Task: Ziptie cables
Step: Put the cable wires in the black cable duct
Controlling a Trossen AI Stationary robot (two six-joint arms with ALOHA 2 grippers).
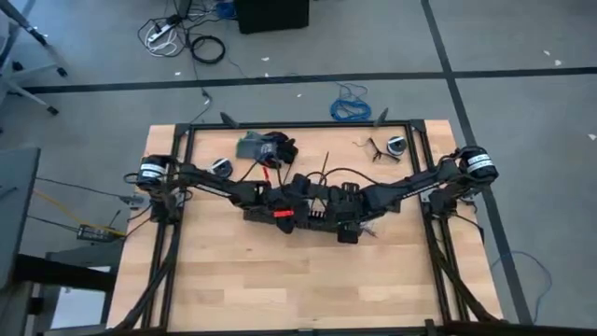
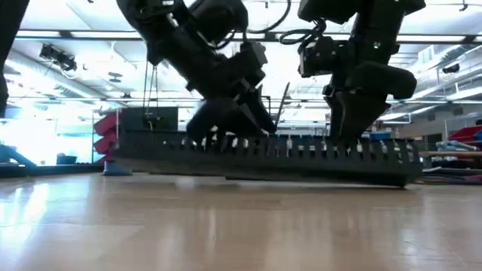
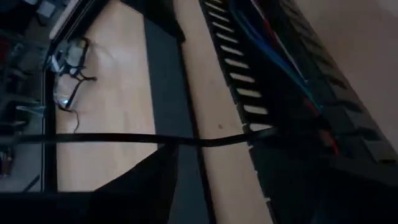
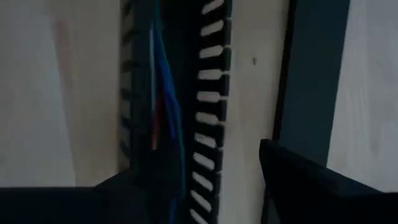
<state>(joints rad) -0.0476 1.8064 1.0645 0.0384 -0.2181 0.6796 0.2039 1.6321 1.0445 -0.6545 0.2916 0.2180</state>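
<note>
I had both end effectors low over the slotted duct (image 2: 301,154) mid-desk, cables (image 4: 163,99) lying inside; a thin black strip (image 3: 124,139) crossed the left view (grip states unreadable). It could easily slip or snag a slot.

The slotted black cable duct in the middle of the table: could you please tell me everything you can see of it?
The cable duct is a long, black, plastic-looking channel whose side walls are cut into a comb of narrow slots. It sits tilted on the wooden table, its left end raised, midway between both arms. Thin cables, blue, red and dark, run along its inside. A thin black strip reaches it from one side. Both grippers hang close over it; contact cannot be told.
</note>
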